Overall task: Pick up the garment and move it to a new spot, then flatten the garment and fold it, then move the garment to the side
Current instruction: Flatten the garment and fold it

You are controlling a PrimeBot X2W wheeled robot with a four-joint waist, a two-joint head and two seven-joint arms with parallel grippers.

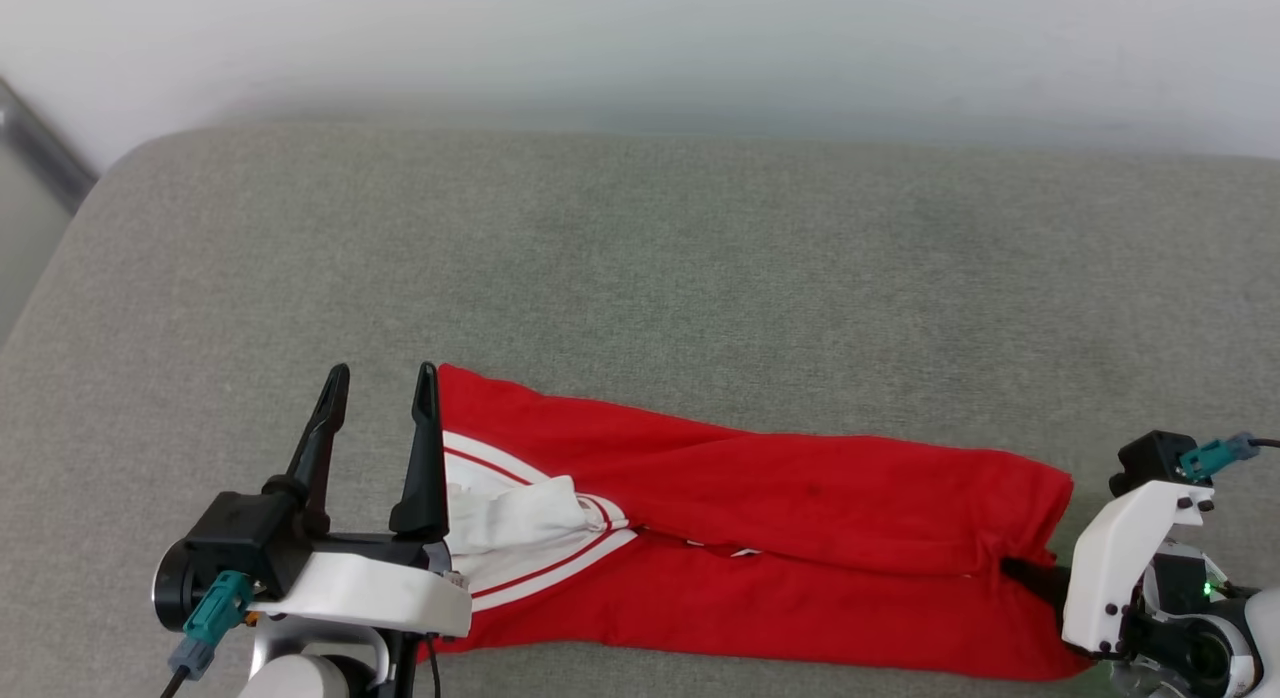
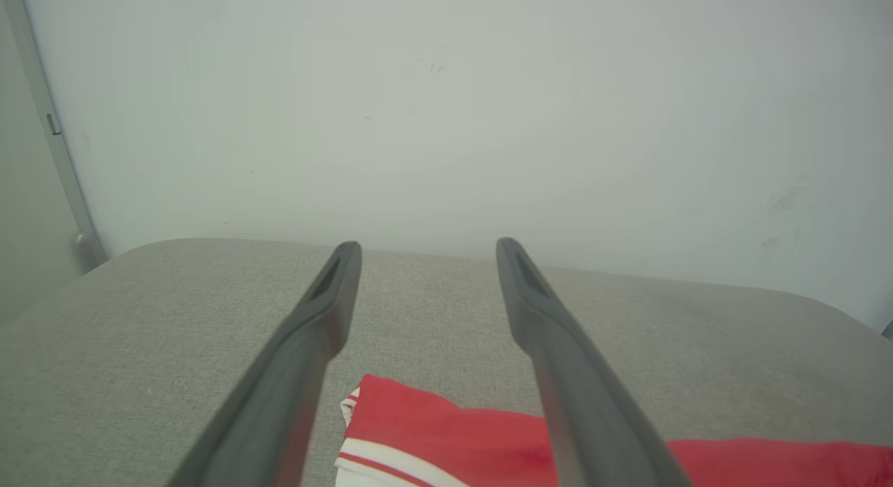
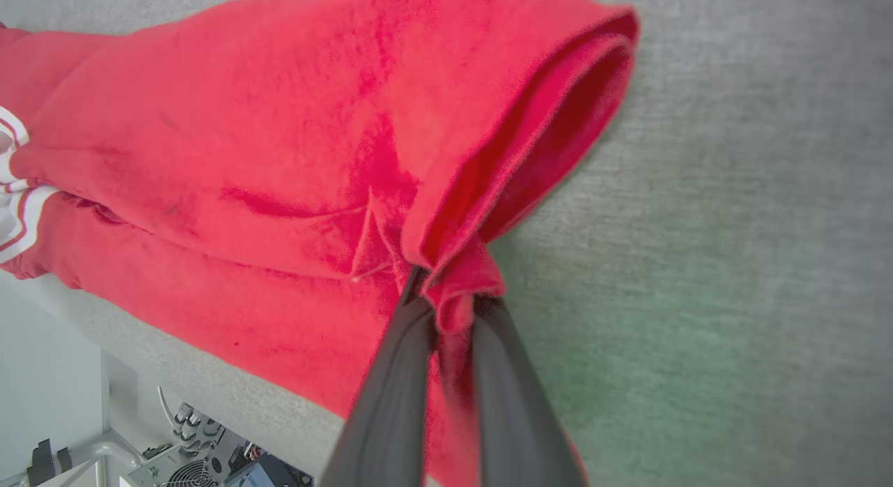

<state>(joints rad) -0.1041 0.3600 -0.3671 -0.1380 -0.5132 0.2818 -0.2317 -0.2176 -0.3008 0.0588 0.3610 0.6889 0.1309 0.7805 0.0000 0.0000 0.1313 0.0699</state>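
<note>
While the right gripper (image 3: 450,302) pinches a fold at one end of the garment (image 1: 800,508), the left gripper (image 1: 383,380) stands spread and empty at the striped white end. Folded long, it lies on a grey-green cushion (image 1: 640,258) below a pale wall (image 1: 640,38).

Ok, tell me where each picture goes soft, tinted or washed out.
Head view: even light, no glare, the wall hazy. Left wrist view: washed out, left gripper fingers soft near the lens. Right wrist view: garment red oversaturated, grey cushion tinted green.
</note>
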